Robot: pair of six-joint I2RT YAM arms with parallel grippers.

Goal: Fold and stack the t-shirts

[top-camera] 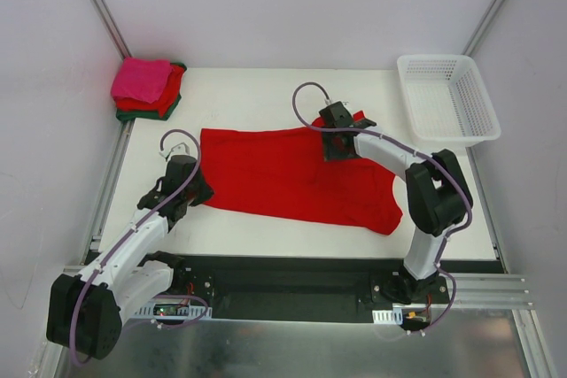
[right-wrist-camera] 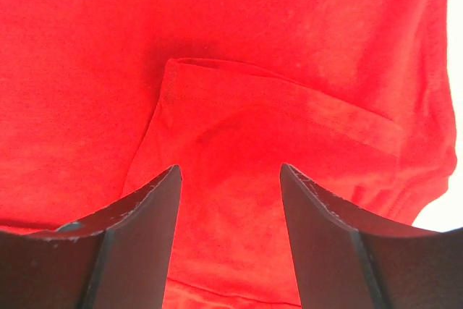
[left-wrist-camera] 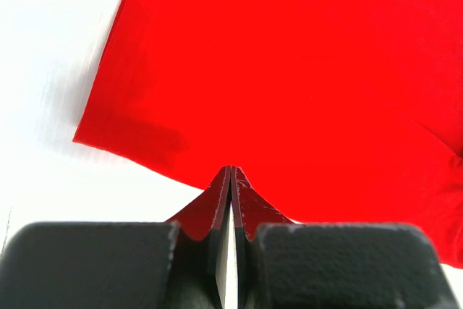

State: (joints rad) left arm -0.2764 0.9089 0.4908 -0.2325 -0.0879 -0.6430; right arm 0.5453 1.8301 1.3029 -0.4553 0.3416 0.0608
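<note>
A bright red t-shirt (top-camera: 283, 174) lies spread flat across the middle of the table. My left gripper (top-camera: 197, 190) is at the shirt's near left hem. In the left wrist view its jaws (left-wrist-camera: 231, 171) are shut, tips over the edge of the red cloth (left-wrist-camera: 304, 70); whether they pinch it does not show. My right gripper (top-camera: 335, 143) hovers over the shirt's far right part. Its jaws (right-wrist-camera: 230, 168) stand open above a sleeve (right-wrist-camera: 275, 135) folded inward onto the body, holding nothing. Folded t-shirts are stacked at the far left corner: hot pink (top-camera: 142, 79) on top, red (top-camera: 168, 95) and dark green (top-camera: 158, 113) below.
A white lattice basket (top-camera: 447, 99) stands at the far right corner of the table. Frame posts rise at both back corners. Bare white table (top-camera: 257, 95) shows behind the shirt and along its near edge.
</note>
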